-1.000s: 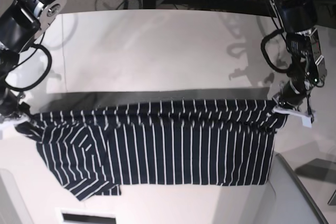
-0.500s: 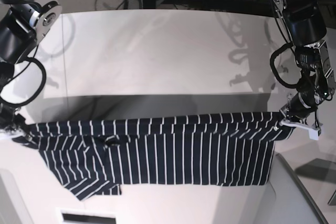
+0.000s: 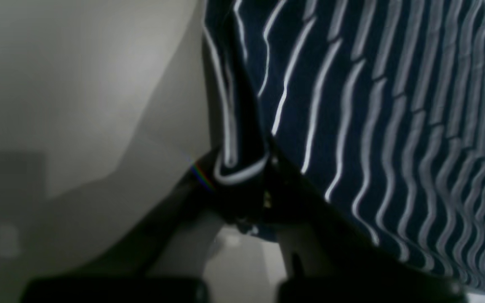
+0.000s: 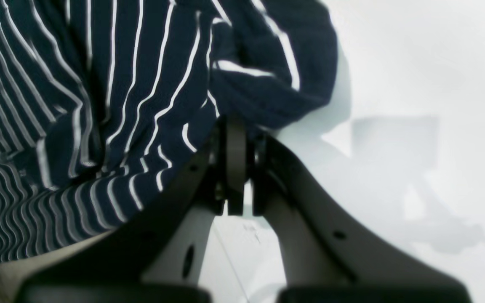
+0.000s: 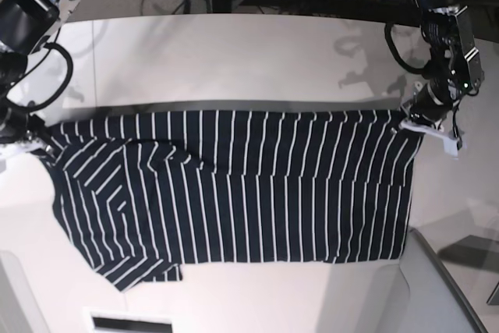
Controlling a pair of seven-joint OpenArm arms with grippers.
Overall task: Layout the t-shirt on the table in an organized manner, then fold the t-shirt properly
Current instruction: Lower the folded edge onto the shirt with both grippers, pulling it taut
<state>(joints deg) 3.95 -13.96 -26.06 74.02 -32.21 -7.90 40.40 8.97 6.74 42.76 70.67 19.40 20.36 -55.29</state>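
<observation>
The left gripper [image 3: 242, 185] has its dark, smooth jaws clamped together on a bunched corner of the t-shirt [image 5: 234, 185], at the right of the base view. The right gripper [image 4: 236, 139] pinches a rolled hem likewise, at that frame's left edge, though blur softens the contact. Between them the soft navy fabric, thinly white-striped and rippled, spreads broad across the centre of the glossy white table [image 5: 234, 60].
</observation>
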